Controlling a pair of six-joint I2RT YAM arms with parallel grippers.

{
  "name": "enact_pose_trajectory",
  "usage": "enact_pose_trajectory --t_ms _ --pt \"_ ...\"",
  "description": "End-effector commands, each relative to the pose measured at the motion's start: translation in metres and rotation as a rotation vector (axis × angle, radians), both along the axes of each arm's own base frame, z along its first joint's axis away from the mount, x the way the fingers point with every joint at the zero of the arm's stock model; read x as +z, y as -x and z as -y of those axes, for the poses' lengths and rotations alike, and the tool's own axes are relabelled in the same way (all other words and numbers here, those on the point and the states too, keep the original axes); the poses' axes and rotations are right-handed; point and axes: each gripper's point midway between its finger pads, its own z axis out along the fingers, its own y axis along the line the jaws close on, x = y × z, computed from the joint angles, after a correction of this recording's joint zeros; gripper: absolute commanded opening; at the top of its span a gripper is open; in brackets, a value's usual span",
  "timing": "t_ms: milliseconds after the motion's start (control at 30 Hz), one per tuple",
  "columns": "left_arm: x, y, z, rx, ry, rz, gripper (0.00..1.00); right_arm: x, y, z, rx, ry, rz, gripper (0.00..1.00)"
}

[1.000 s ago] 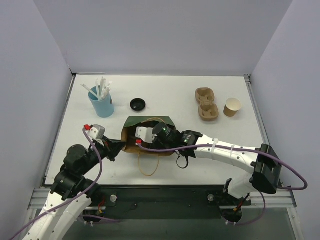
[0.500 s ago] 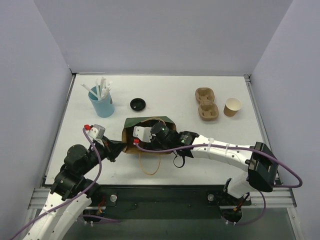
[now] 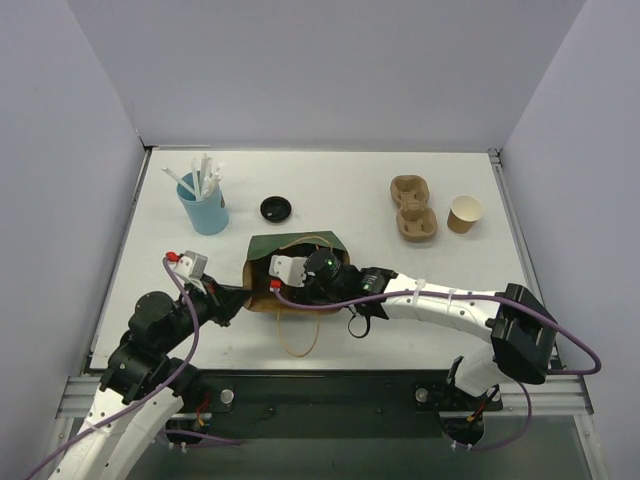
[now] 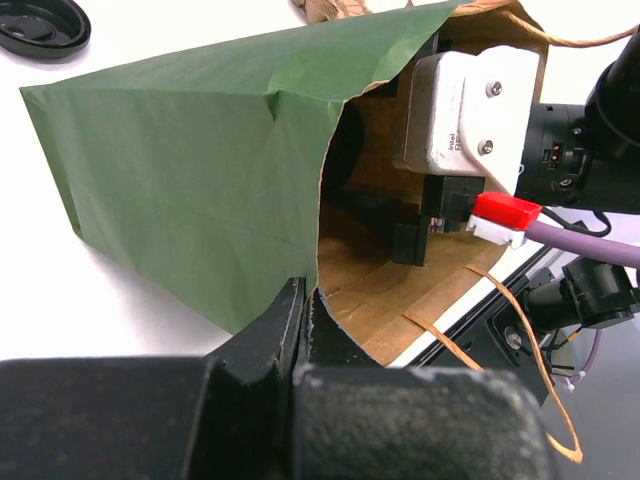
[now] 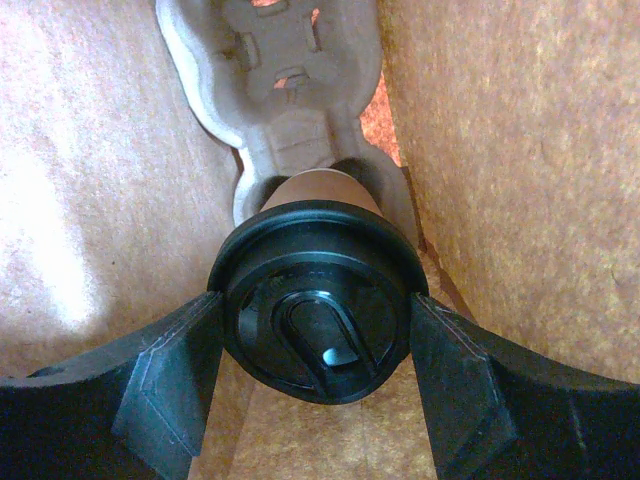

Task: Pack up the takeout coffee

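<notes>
A green paper bag (image 3: 296, 245) is tilted with its brown inside open toward the arms; it also shows in the left wrist view (image 4: 190, 150). My left gripper (image 3: 243, 293) is shut on the bag's left rim (image 4: 305, 300). My right gripper (image 5: 315, 300) reaches deep inside the bag, with only its wrist (image 3: 325, 268) showing from above. Its fingers (image 5: 170, 370) touch both sides of the black lid of the takeout coffee (image 5: 318, 185). The tan cup sits in a pulp carrier (image 5: 270, 60) inside the bag.
A second pulp carrier (image 3: 413, 210) and an open, lidless tan cup (image 3: 464, 213) stand at the back right. A loose black lid (image 3: 275, 208) and a blue cup of straws (image 3: 203, 205) are at the back left. The bag's handle loop (image 3: 300, 335) lies toward the front edge.
My right arm has pushed a little farther left, deeper into the bag. My left gripper has kept its hold on the rim and shifted slightly.
</notes>
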Motion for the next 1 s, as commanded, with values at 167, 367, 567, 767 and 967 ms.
enact_pose_trajectory --t_ms 167,367,567,767,967 --pt "0.005 0.005 0.011 -0.054 0.071 0.019 0.00 0.008 -0.015 0.005 -0.034 -0.020 0.080 0.35" --pt "0.003 0.003 0.011 -0.047 0.055 0.007 0.00 0.026 -0.021 0.000 -0.031 -0.026 0.121 0.35" --pt "0.004 0.002 0.010 -0.042 0.051 0.009 0.00 0.022 -0.024 0.005 -0.037 0.022 0.136 0.35" --pt "0.004 0.002 0.010 -0.043 0.049 0.005 0.00 0.007 -0.021 0.005 -0.025 0.036 0.113 0.36" --pt "0.003 0.002 0.010 -0.044 0.050 0.000 0.00 0.001 -0.025 -0.004 -0.022 0.004 0.105 0.36"
